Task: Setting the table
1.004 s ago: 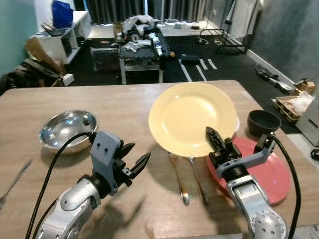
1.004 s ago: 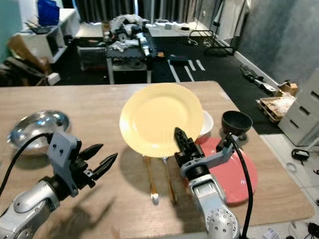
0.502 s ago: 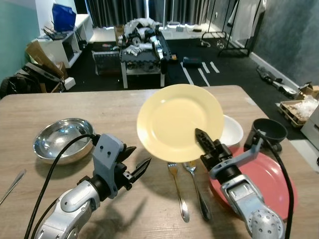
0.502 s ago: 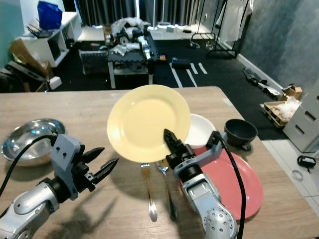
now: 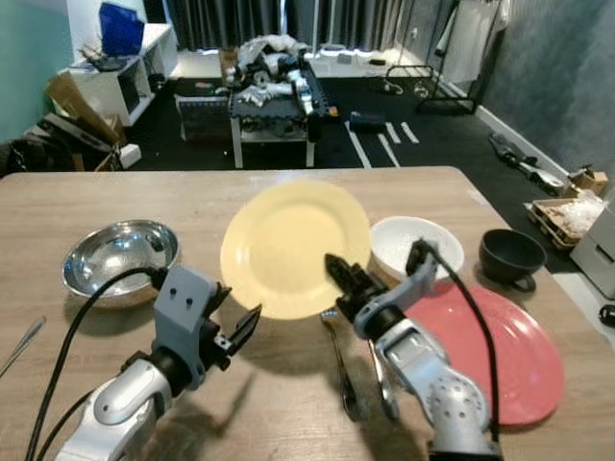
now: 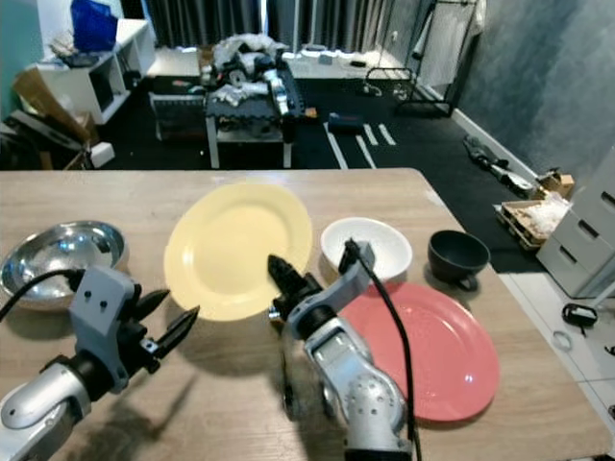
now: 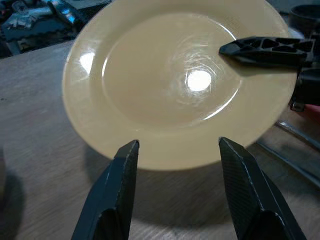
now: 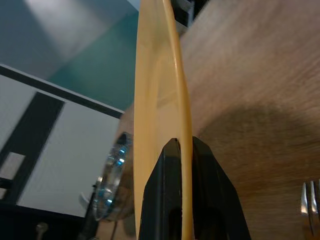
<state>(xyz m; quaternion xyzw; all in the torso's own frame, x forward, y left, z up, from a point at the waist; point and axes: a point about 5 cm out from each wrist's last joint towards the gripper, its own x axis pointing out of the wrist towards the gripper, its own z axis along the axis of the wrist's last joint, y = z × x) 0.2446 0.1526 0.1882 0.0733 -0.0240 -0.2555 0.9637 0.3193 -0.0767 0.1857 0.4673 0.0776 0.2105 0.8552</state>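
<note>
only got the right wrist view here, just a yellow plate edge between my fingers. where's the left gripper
Observer: The left gripper hovers open near the yellow plate's near-left rim, not touching it.
Operator: anything under the plate
Observer: Bare wooden table with the plate's shadow; a fork and spoon lie beside the right gripper.
Operator: what's off to my right
Observer: A white bowl, a red plate and a dark cup.
</note>
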